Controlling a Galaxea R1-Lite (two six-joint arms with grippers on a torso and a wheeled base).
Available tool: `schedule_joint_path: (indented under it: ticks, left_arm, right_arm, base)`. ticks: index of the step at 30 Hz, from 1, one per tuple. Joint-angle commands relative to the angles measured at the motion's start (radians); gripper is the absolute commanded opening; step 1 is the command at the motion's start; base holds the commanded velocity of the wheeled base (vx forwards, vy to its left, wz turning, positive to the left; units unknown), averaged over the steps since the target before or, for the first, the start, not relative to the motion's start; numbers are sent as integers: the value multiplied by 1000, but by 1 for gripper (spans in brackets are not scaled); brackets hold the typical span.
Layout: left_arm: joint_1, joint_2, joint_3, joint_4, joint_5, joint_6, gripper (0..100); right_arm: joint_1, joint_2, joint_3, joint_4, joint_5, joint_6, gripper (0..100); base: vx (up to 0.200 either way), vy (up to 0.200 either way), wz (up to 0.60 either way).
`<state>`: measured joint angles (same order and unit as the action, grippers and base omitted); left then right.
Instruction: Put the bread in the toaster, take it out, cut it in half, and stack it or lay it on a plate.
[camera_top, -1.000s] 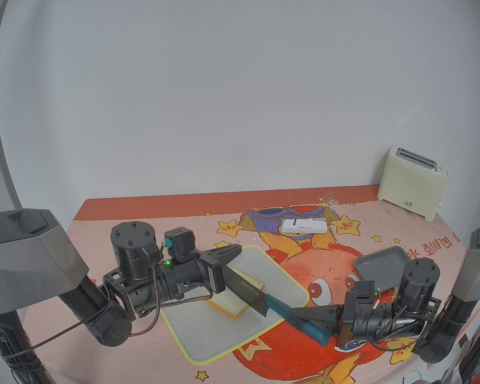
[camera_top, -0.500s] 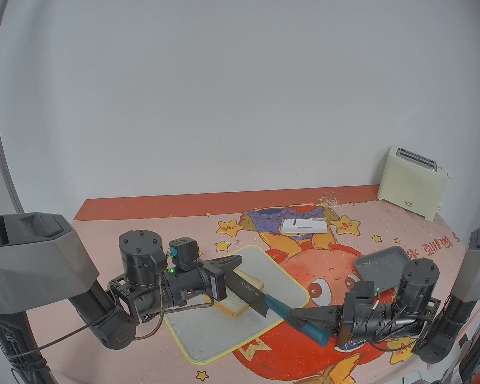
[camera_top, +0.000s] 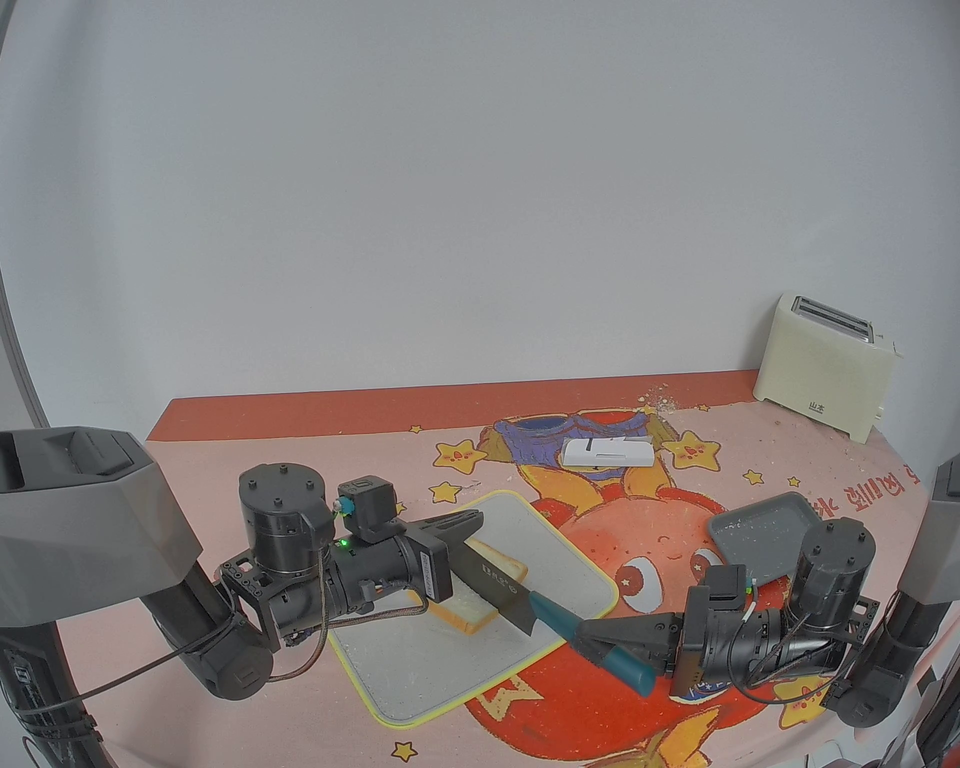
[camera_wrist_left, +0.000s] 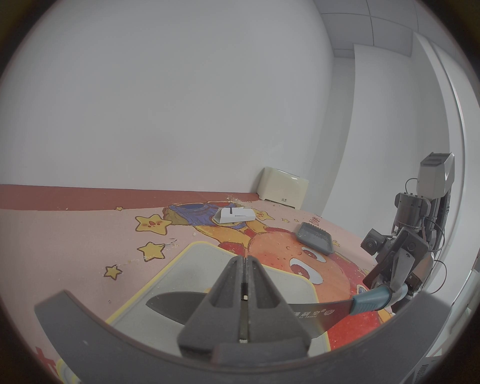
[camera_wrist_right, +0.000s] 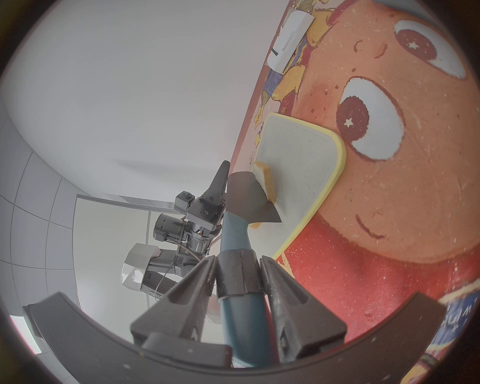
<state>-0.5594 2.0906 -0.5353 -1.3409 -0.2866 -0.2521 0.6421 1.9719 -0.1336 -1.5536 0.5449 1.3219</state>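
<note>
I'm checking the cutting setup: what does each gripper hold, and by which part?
The right gripper holds the knife by its teal handle. The left gripper is shut with nothing between its jaws.

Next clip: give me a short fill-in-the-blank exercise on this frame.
1. The right gripper is shut on the ___ of the knife.
2. The bread lies on the ___.
3. The toaster stands at the far ___ corner of the table.
Missing: handle; cutting board; right.
</note>
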Motion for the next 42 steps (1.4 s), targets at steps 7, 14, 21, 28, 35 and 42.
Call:
schedule_joint_path:
  ticks: [7, 14, 21, 28, 35, 42]
  left_arm:
    - [-1, 16, 3, 5, 0, -1, 0]
    - [-1, 17, 5, 5, 0, 1, 0]
    - [-2, 16, 5, 5, 0, 1, 0]
    - [-7, 6, 5, 3, 0, -1, 0]
    - [-7, 5, 3, 2, 0, -1, 0]
    - [-7, 8, 5, 2, 0, -1, 0]
  right_arm:
    - [-1, 2, 2, 0, 0, 0, 0]
    - [-1, 2, 3, 0, 0, 0, 0]
    - [-7, 7, 3, 0, 0, 0, 0]
    - [-7, 25, 3, 0, 0, 0, 0]
    - [-7, 30, 3, 0, 0, 0, 0]
    - [-2, 22, 2, 0, 0, 0, 0]
  base:
    - [0, 0, 0]
    - [0, 0, 0]
    - [0, 0, 0]
    - [0, 0, 0]
    - [0, 0, 0]
    - [0, 0, 0]
